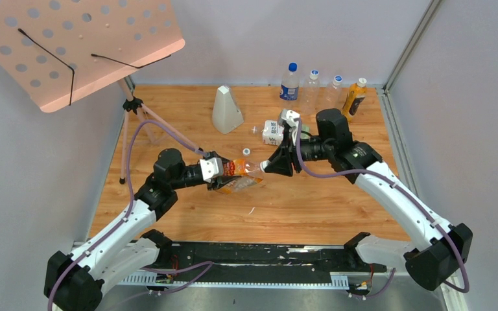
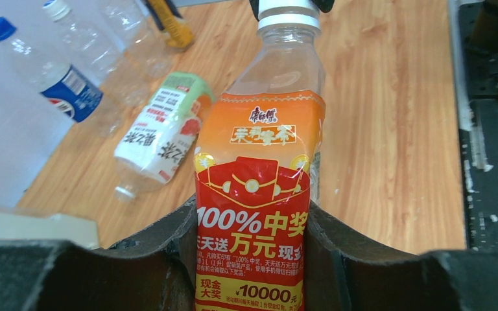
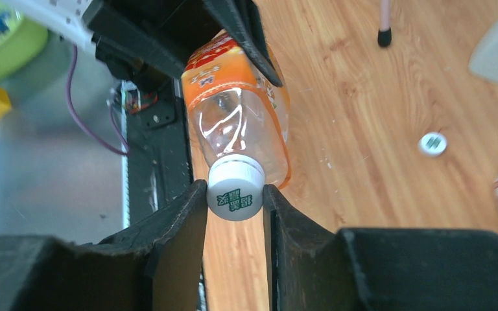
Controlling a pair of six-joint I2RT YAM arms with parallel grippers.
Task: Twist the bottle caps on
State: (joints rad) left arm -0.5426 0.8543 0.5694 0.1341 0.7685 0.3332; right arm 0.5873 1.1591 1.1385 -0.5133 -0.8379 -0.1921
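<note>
My left gripper [image 1: 227, 172] clamped the small orange-label bottle [image 2: 259, 149] over the middle of the table [image 1: 337, 207], neck pointing right, while my right gripper [image 3: 235, 199] pinched the white cap [image 3: 235, 186] seated on that neck, and the larger bottle [image 1: 272, 133] lay on its side farther back, second cap [image 1: 247, 151] loose near it.

Six bottles — four in a standing row [image 1: 312, 87] at upper right, one lying bottle [image 1: 272, 133] above centre, one held bottle [image 1: 235, 168] at centre. Two white caps — a loose cap [image 1: 247, 151], a fitted cap [image 3: 235, 192]. One white cone [image 1: 226, 110].
</note>
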